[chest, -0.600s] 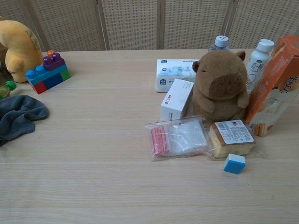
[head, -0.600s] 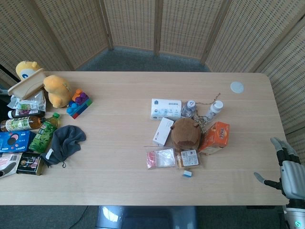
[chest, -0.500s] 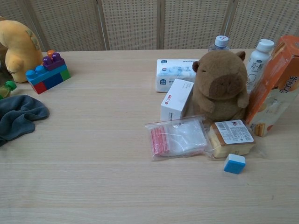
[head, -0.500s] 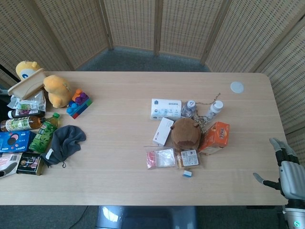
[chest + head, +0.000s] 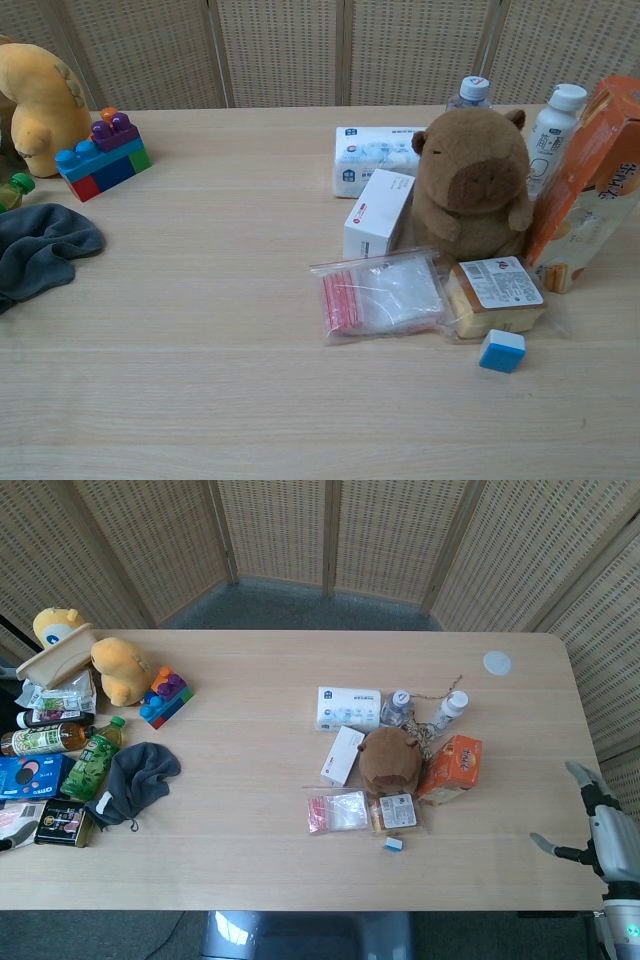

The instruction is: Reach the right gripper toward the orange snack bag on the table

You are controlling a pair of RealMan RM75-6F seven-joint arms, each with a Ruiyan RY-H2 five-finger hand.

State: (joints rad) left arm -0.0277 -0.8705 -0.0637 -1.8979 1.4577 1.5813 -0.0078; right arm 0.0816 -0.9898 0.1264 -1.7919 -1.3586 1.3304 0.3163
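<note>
A screened-off test space; woven folding screens (image 5: 330, 535) ring a cluttered wooden table (image 5: 250, 810).

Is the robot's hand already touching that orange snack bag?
No. The right hand hangs open at the table's right edge, well clear of the orange snack bag.

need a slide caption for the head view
Open right robot hand at the table's right edge, orange snack bag beside the plush toy.

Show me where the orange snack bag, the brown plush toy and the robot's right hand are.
orange snack bag (image 5: 458, 764): head view, middle of its orange front.
brown plush toy (image 5: 472, 185): chest view, on its face.
right hand (image 5: 600, 835): head view, middle of the hand, at the table's right edge.
</note>
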